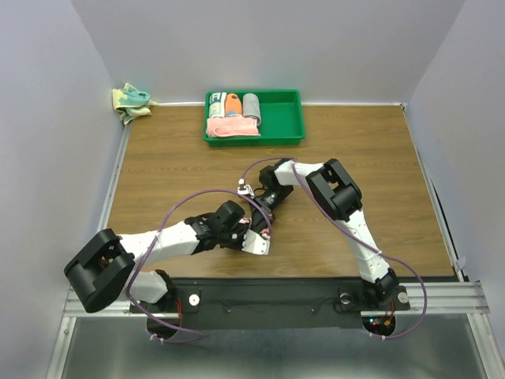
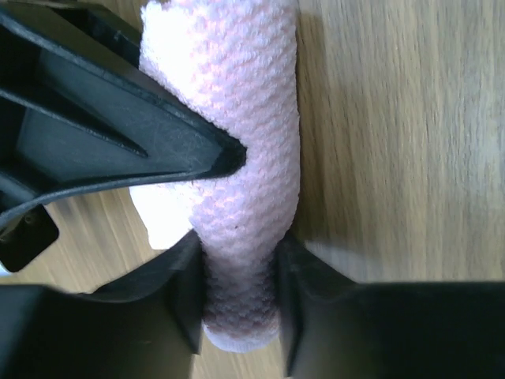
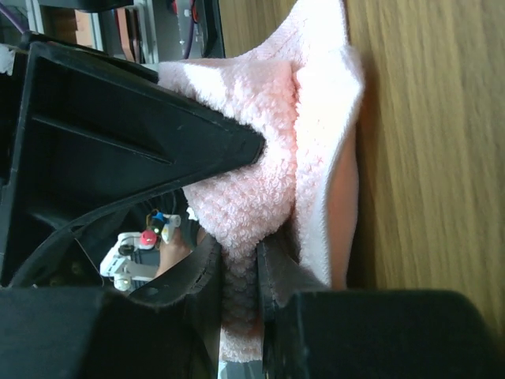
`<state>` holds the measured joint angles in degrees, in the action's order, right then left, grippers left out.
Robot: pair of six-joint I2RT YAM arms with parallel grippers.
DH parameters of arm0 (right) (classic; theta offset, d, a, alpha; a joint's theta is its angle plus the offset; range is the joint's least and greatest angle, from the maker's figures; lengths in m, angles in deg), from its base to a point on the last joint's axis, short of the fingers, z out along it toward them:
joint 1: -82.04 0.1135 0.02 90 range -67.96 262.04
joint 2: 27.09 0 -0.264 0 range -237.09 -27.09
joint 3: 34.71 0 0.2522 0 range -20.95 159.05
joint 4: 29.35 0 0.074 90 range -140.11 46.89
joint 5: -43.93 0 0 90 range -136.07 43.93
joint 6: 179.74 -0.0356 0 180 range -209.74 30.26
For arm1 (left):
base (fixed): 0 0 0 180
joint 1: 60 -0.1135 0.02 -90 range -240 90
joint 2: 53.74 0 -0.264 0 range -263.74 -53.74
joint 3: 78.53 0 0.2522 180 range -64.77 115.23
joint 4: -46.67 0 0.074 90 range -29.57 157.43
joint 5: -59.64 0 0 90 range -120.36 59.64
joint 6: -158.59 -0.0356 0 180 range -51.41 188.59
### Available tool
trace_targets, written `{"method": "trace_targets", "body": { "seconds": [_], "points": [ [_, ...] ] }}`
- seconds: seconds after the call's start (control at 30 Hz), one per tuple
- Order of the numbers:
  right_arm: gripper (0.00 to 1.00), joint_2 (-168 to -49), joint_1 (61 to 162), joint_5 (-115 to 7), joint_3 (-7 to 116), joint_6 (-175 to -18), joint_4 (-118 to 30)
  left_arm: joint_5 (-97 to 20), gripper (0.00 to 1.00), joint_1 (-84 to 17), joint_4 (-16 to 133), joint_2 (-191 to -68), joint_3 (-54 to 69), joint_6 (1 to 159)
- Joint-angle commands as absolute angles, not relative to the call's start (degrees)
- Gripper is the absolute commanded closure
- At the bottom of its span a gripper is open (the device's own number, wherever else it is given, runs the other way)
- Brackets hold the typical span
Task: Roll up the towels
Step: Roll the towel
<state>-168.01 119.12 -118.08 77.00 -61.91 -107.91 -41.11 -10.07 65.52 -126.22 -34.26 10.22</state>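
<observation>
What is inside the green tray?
In the tray, at its left end, are a pale roll, an orange roll and a grey roll, side by side. A pink cloth lies on their near side. The floor under them is covered; the right part is bare.

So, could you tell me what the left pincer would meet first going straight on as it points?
The left pincer would meet the pale pink rolled cloth towel between its jaws, then probably the wooden tabletop; depth unclear.

pink towel (image 2: pixel 252 118) cut off at top edge, green tray's (image 1: pixel 282 116) contents too small to tell
</observation>
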Motion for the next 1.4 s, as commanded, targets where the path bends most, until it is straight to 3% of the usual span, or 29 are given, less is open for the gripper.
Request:
{"method": "trace_targets", "body": {
  "seconds": [0.0, 0.07, 0.1, 0.2, 0.33, 0.37, 0.43, 0.57, 0.9, 1.17, 1.37],
  "points": [
    [0.85, -169.65, 117.9, -109.53, 77.31, -58.28, -106.39, -41.17, 0.65, -9.73, 67.45, -127.65, -32.16, 11.11],
    [0.73, -167.98, 116.24, -108.65, 78.09, -59.33, -106.48, -43.01, 0.77, -9.73, 70.0, -128.09, -31.02, 11.28],
    [0.62, -167.02, 115.53, -108.21, 78.97, -59.77, -106.48, -43.72, 0.79, -9.73, 72.71, -128.27, -30.58, 11.46],
    [0.47, -161.06, 110.36, -106.1, 81.69, -61.78, -106.22, -46.26, 0.84, -9.82, 77.37, -128.96, -29.18, 12.07],
    [0.41, -154.2, 105.17, -104.43, 81.71, -63.46, -104.47, -49.87, 0.86, -11.3, 81.26, -131.25, -26.72, 13.48],
    [0.34, -149.92, 104.2, -105.21, 80.31, -63.9, -103.42, -51.88, 0.85, -12.18, 82.66, -132.65, -25.23, 14.35],
    [0.31, -143.58, 102.27, -103.04, 72.1, -68.09, -94.77, -55.3, 0.85, -14.72, 84.67, -134.58, -22.33, 14.97],
    [0.3, -127.94, 101.99, -95.49, 62.13, -68.74, -86.9, -61.45, 0.85, -20.34, 89.78, -140.47, -16.28, 15.24],
    [0.3, -110.6, 102.78, -84.31, 53.24, -63.3, -84.77, -73.78, 0.83, -31.17, 113.58, -166.02, 4.3, 5.49],
    [0.31, -103.74, 117.97, -65.53, 44.28, -58.9, -76.36, -75.1, 0.82, -34.25, 120.02, -176.77, 13.54, 2.23],
    [0.3, -107.24, 129.75, -54.36, 40.23, -57.76, -67.48, -76.68, 0.82, -35.39, 124.33, -182.05, 18.29, 0.12]
  ]
}}
